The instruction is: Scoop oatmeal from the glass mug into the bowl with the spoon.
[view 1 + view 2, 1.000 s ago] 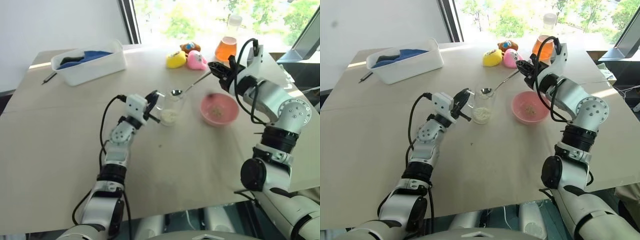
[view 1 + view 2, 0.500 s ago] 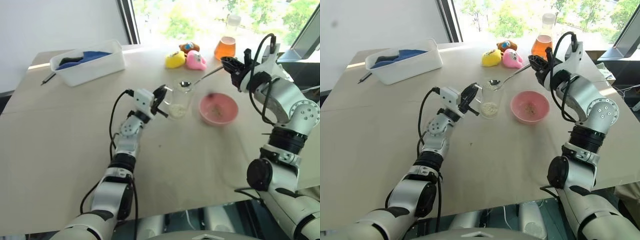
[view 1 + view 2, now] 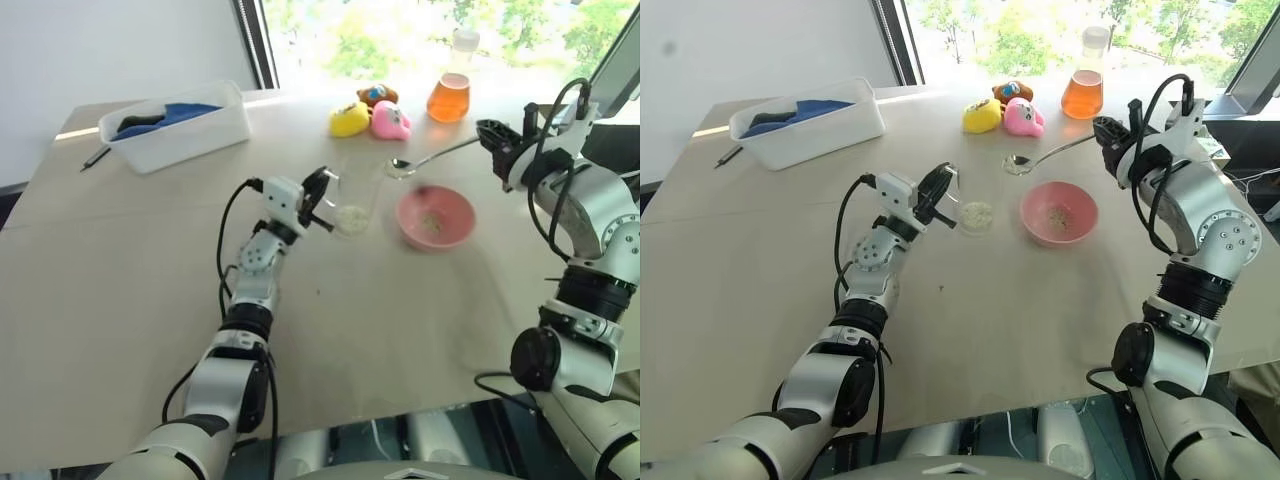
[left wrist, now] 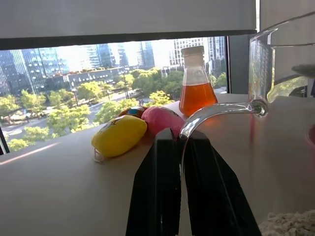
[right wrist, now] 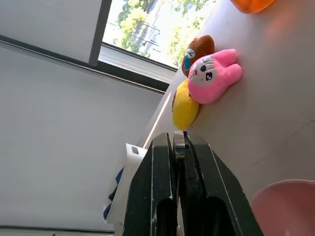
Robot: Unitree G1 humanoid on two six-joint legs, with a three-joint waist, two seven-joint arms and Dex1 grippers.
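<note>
- The glass mug (image 3: pixel 975 205) is seen near the centre of the surface (image 3: pixel 760 280), with the oatmeal (image 3: pixel 977 214) lying in its bottom.
- The mug's handle (image 4: pixel 216 112) is pinched by the left claw (image 3: pixel 937 190), whose fingers are clamped together on it from the mug's 9 o'clock side.
- The spoon (image 3: pixel 1045 155) is held by its handle end in the right claw (image 3: pixel 1108 133), fingers closed on it, with its bowl raised at 11 o'clock of the pink bowl (image 3: pixel 1058 212).
- A few oat flakes are seen inside the pink bowl, at 3 o'clock of the mug.
</note>
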